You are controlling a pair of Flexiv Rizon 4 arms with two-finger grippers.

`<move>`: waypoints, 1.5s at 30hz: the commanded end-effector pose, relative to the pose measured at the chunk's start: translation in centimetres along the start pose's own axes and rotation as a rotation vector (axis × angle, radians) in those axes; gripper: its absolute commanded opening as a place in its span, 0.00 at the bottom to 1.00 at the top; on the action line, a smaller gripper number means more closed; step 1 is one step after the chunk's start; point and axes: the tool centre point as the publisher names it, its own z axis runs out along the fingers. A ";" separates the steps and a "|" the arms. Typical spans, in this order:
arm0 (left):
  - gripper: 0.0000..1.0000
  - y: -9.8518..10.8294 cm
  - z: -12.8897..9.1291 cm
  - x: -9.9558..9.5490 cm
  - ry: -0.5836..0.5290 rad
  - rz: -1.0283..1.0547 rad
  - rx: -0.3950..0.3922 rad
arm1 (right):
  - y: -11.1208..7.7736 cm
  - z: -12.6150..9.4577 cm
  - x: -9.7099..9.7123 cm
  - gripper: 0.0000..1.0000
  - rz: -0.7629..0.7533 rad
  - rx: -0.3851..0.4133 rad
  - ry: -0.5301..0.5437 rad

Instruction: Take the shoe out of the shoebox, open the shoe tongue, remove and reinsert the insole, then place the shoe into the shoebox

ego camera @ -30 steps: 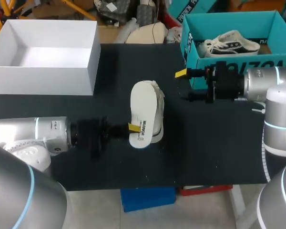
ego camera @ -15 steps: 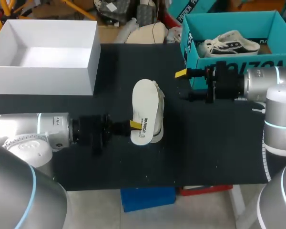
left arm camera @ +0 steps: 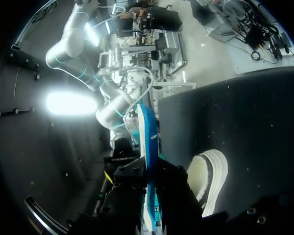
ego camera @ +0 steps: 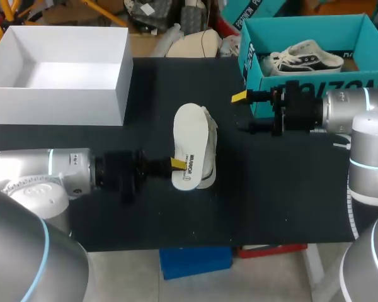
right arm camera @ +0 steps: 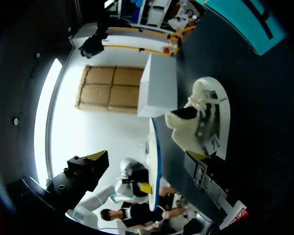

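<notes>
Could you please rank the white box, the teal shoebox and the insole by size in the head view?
1. White box and teal shoebox: about alike; the shoebox runs past the view's edge.
2. Insole in the left claw, clearly smallest.

**Two shoes, two boxes, one insole, two hands**

I count two shoes. One white shoe (left arm camera: 211,175) lies on the black surface (ego camera: 290,189) just beside my left hand (ego camera: 176,165). A second shoe (ego camera: 305,56) sits inside the teal shoebox (ego camera: 315,82), just beyond my right hand (ego camera: 242,113).

There are two boxes: that teal one and a white box (ego camera: 57,100), which stands well apart from it, out past my left hand.

There is one insole (ego camera: 189,141), pinched between my left hand's fingers.

I have two hands over the surface. The left is closed on the insole. The right has its fingers spread and holds nothing.
</notes>
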 end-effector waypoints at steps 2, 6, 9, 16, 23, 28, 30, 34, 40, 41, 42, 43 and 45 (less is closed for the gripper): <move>0.00 1.1 -0.5 -0.8 0.000 0.028 -0.018 | -0.1 0.2 -0.1 1.00 0.000 -0.004 -0.001; 0.00 2.3 -0.8 -1.1 -0.010 0.042 -0.020 | -0.1 0.2 -0.1 1.00 0.000 -0.004 -0.001; 0.00 2.3 -0.8 -1.1 -0.010 0.043 -0.018 | -0.1 0.2 -0.1 1.00 0.000 -0.004 -0.001; 0.00 2.3 -0.8 -1.1 -0.010 0.043 -0.018 | 0.1 0.6 -0.2 1.00 -0.018 0.036 -0.011; 0.00 2.3 -0.8 -1.1 -0.010 0.043 -0.018 | 0.6 2.6 -0.3 1.00 -0.069 0.102 0.001; 0.00 2.3 -0.8 -1.1 -0.010 0.043 -0.018 | 0.1 4.6 -0.5 0.98 -0.091 0.136 0.018; 0.00 2.3 -0.8 -1.1 -0.010 0.043 -0.018 | -0.1 5.2 -0.7 0.93 -0.090 0.152 0.017; 0.00 2.3 -0.8 -1.1 -0.010 0.043 -0.018 | -0.3 6.2 -0.8 0.70 -0.096 0.182 0.019; 0.00 2.3 -0.8 -1.1 -0.010 0.043 -0.018 | -0.6 7.6 -0.6 0.57 -0.090 0.200 0.009; 0.00 2.3 -0.8 -1.1 -0.010 0.043 -0.018 | -0.7 7.8 -0.5 0.52 -0.089 0.201 0.009; 0.00 2.3 -0.8 -1.1 -0.010 0.043 -0.018 | -0.7 8.0 -0.5 0.52 -0.089 0.205 0.009; 0.00 2.3 -0.8 -1.1 -0.010 0.043 -0.018 | -0.7 8.2 -0.5 0.50 -0.089 0.207 0.008; 0.00 2.3 -0.8 -1.1 -0.010 0.043 -0.018 | -0.8 8.6 -0.5 0.49 -0.088 0.212 0.007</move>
